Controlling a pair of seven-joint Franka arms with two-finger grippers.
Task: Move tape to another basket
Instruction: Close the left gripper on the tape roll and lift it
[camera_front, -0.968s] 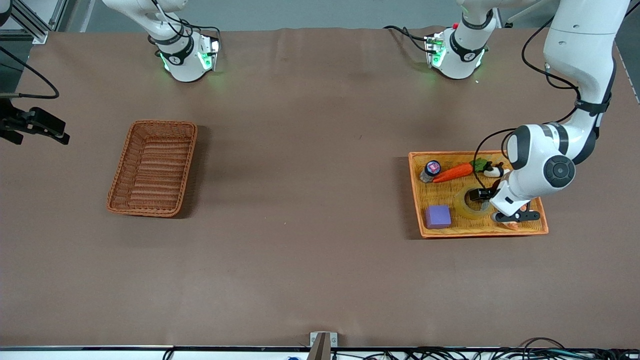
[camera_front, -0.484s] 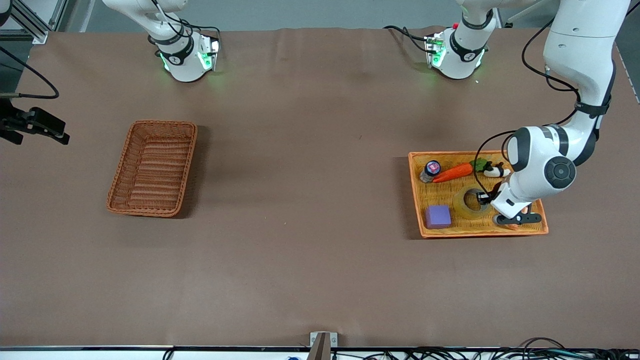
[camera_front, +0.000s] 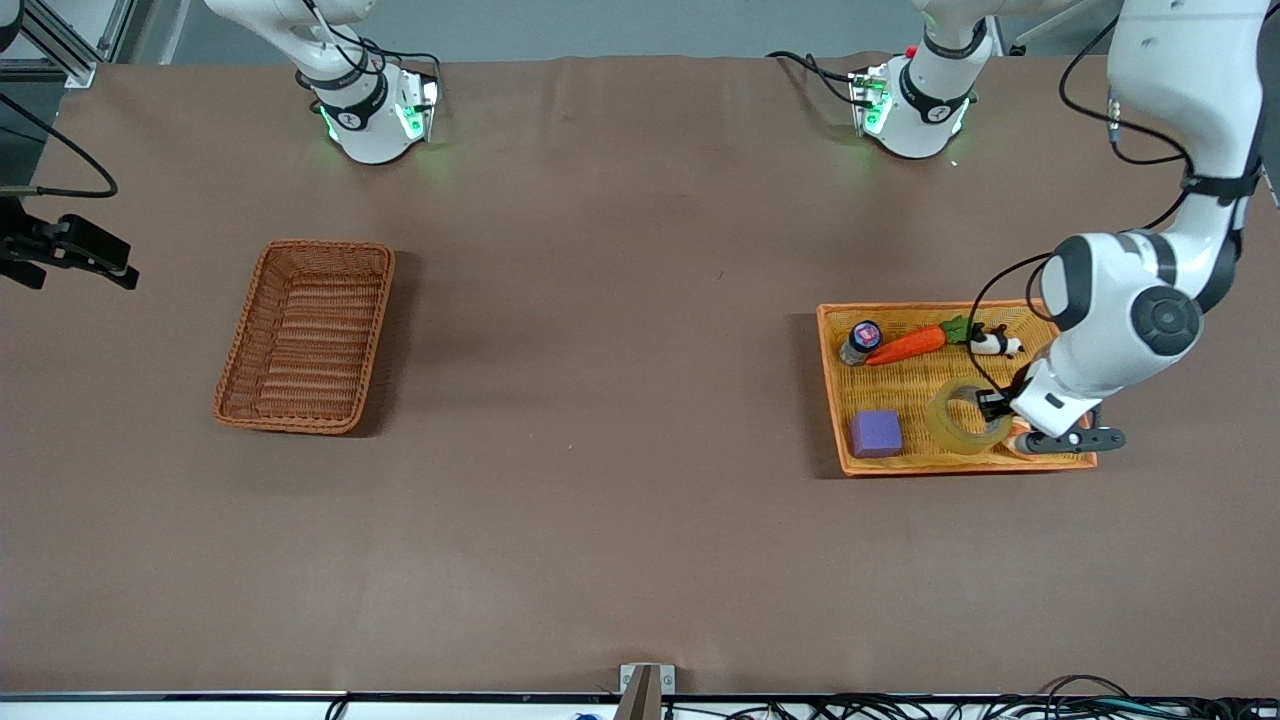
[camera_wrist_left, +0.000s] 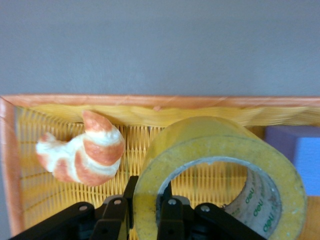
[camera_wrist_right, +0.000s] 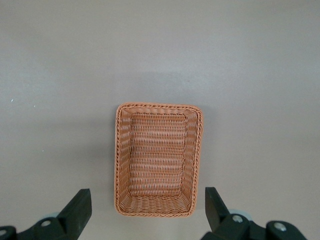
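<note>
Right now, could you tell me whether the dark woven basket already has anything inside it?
No, the basket shows only its bare woven floor in the right wrist view, while the tape sits over the yellow tray, pinched by the left claw.

Crowded orange-yellow tray, open brown tabletop, unblocked wicker basket

The light orange-yellow woven tray (camera_front: 832, 385) is packed: a purple foam block (camera_front: 876, 433), an orange toy carrot (camera_front: 906, 346), a small capped bottle (camera_front: 861, 341), a black-and-white figurine (camera_front: 990, 341) and an orange-and-white striped croissant-like toy (camera_wrist_left: 84, 149) ring the translucent yellowish tape roll (camera_front: 962, 418), leaving narrow gaps. Between tray and dark reddish-brown woven wicker basket (camera_front: 306, 336), bare tabletop (camera_front: 600, 400) lies open. The basket's interior holds nothing.
</note>
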